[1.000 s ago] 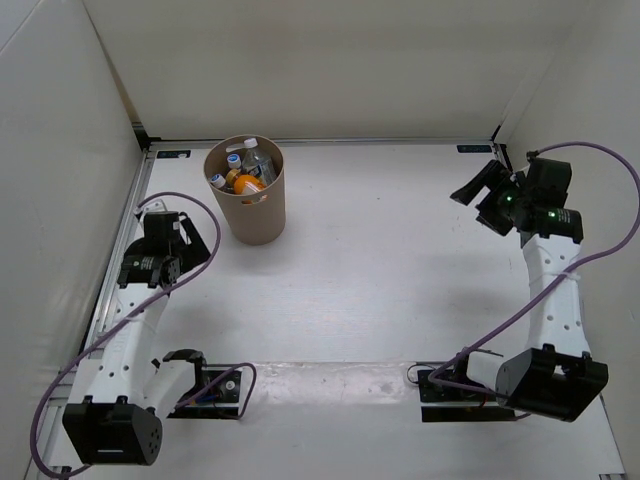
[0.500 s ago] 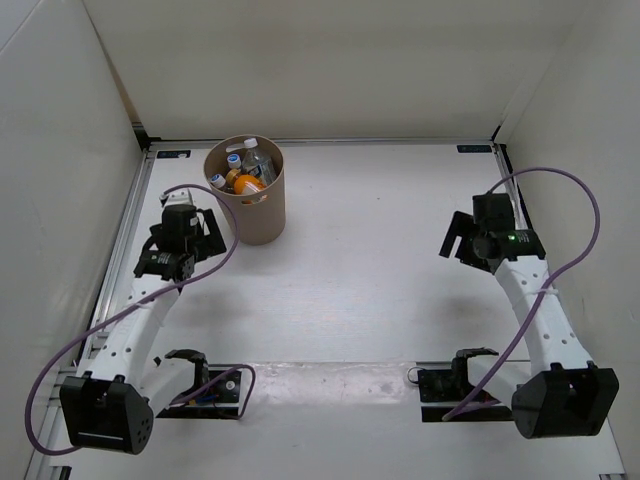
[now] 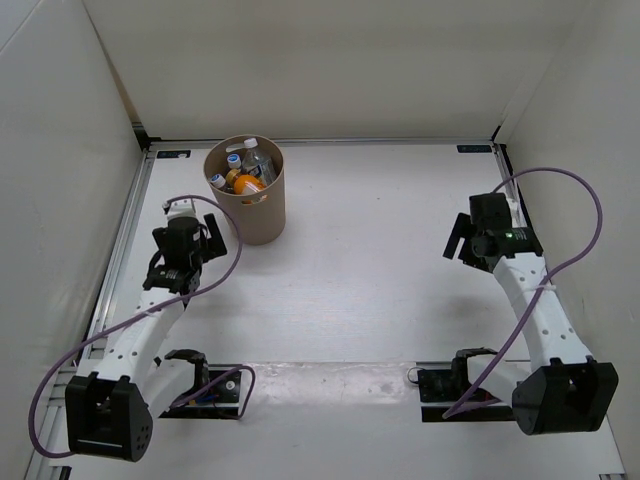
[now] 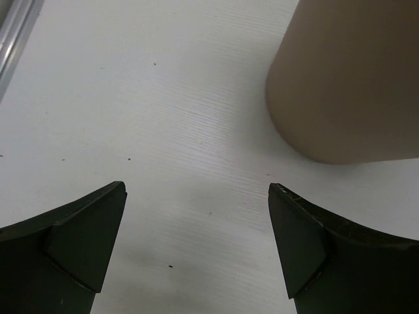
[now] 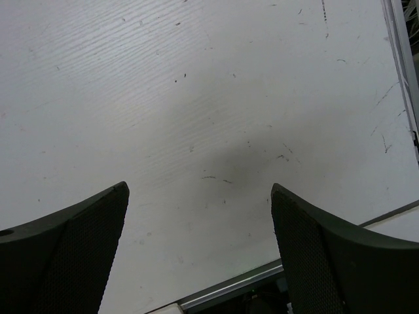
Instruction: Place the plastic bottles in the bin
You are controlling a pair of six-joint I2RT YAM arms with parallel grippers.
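- bin (image 3: 258, 215): round, tan and tapered, set upright on the table (image 3: 380, 260) at its far left. Part of its lower wall is seen at the upper right of the left wrist view (image 4: 347, 85).
- plastic bottles (image 3: 243, 170): held inside the bin, below its rim. The orange bottle (image 3: 248, 184) is seen near the middle and a clear bottle (image 3: 256, 157) toward the far side. White caps are seen by the left rim, and the rest is partly hidden.
- left gripper (image 3: 203, 235) (image 4: 196, 190): jaws are spread wide with nothing held between them. It is positioned over bare table just beside the bin's near-left side, not touching it.
- right gripper (image 3: 460, 238) (image 5: 200, 190): jaws are spread wide and nothing is grasped. It is positioned over scuffed bare table at the right side, well apart from the bin.
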